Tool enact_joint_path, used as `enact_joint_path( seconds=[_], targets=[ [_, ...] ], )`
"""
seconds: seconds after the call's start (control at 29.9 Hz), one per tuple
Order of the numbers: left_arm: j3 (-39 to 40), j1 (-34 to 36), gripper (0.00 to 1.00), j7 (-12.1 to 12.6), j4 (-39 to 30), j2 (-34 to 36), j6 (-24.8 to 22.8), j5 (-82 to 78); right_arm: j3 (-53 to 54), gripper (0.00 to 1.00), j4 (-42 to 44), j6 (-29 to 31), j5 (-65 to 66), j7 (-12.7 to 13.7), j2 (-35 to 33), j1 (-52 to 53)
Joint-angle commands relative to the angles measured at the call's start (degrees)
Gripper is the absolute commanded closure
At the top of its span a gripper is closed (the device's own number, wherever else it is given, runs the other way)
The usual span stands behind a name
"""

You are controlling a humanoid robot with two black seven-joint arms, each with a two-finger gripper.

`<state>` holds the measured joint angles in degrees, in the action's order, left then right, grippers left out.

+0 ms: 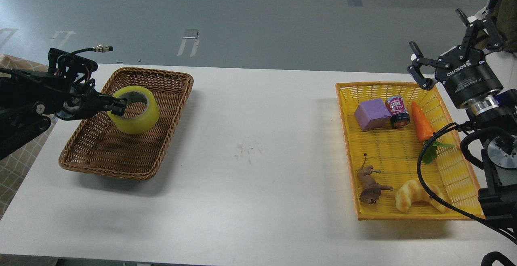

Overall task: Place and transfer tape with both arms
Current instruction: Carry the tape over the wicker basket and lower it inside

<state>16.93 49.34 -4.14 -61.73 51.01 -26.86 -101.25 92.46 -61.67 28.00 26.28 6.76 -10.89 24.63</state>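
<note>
The yellowish tape roll (135, 114) hangs over the middle of the brown wicker basket (169, 108), low above its floor. My left gripper (118, 105) comes in from the left and is shut on the roll's left wall, one finger inside the ring. My right gripper (444, 42) is open and empty, raised above the far right corner of the yellow basket (347, 145), far from the tape.
The yellow basket holds a purple block (371, 114), a small can (398, 111), a toy carrot (423, 125), a toy animal (369, 185) and a bread-like piece (418, 195). White table (258, 169) lies between the baskets.
</note>
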Motion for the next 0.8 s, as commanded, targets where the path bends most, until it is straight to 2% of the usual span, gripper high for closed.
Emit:
enact_joint_path(
  seconds=[0.0, 0.77],
  targets=[
    [0.03, -0.83, 1.00, 0.01, 0.91, -0.12, 0.49, 0.00, 0.00, 0.00, 0.06, 0.00, 0.00, 0.01, -0.01, -0.20],
    [-0.05, -4.78, 1.00, 0.01, 3.54, -0.91, 2.34, -0.09, 0.00, 0.00, -0.03, 0.00, 0.00, 0.01, -0.01, -0.11]
  ],
)
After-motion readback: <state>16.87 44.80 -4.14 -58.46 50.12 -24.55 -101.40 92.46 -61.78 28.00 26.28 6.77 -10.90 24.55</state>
